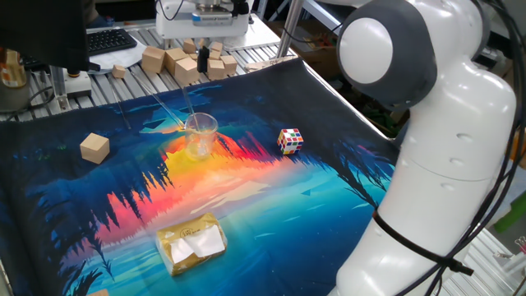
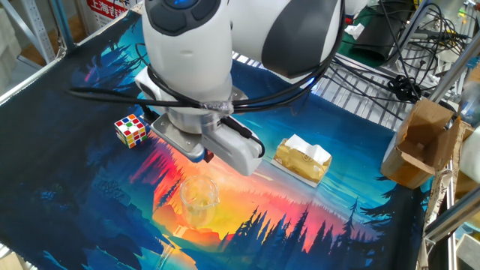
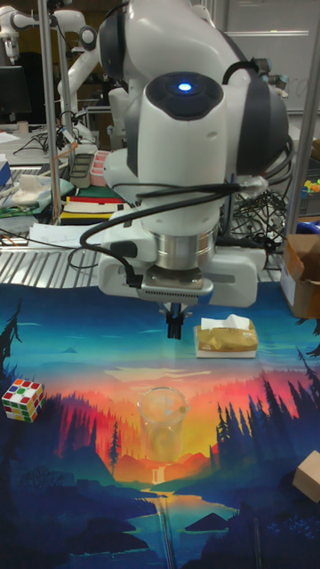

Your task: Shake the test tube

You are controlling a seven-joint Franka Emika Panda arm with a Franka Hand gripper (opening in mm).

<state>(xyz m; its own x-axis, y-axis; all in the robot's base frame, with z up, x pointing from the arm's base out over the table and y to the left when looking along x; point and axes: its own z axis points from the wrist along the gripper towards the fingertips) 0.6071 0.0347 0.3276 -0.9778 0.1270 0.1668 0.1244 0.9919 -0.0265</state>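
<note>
A squat clear beaker (image 1: pixel 200 132) (image 2: pixel 199 198) (image 3: pixel 163 424) stands in the middle of the printed mat. From its base a thin clear glass tube (image 1: pixel 168 108) (image 3: pixel 164 526) (image 2: pixel 163 258) runs away across the mat; it looks like the test tube. My gripper (image 1: pixel 203 59) (image 3: pixel 175 323) hangs well above the beaker and the tube, touching neither. Its dark fingers are pressed together with nothing between them. In the other fixed view the hand's body hides the fingers almost fully.
A second thin clear rod (image 1: pixel 122 114) (image 3: pixel 258 533) lies nearer the wooden block (image 1: pixel 94 147) (image 3: pixel 308 475). A colour cube (image 1: pixel 289 140) (image 2: pixel 130 129), a yellow packet with white tissue (image 1: pixel 191 242) (image 2: pixel 301 159) and several wooden blocks (image 1: pixel 174 62) beyond the mat's far edge are around.
</note>
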